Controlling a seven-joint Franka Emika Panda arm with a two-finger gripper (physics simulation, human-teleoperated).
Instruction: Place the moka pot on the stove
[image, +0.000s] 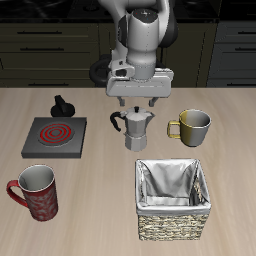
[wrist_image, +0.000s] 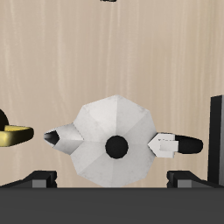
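The moka pot (image: 136, 130) is silver-grey and faceted, with a black handle and lid knob. It stands upright on the table between the stove and an olive mug. In the wrist view the moka pot (wrist_image: 112, 144) is seen from straight above. The stove (image: 55, 137) is a flat dark-grey plate with a red spiral ring, beside the pot; its edge shows in the wrist view (wrist_image: 216, 122). My gripper (image: 138, 104) hangs just above the pot's lid, open and empty. In the wrist view the gripper (wrist_image: 112, 180) has its fingertips (wrist_image: 39, 179) spread wider than the pot.
An olive-metal mug (image: 192, 125) stands close beside the pot, and shows in the wrist view (wrist_image: 13, 133). A woven basket with grey lining (image: 173, 197) and a red patterned mug (image: 36, 192) stand near the front edge. A small black object (image: 63, 104) sits behind the stove.
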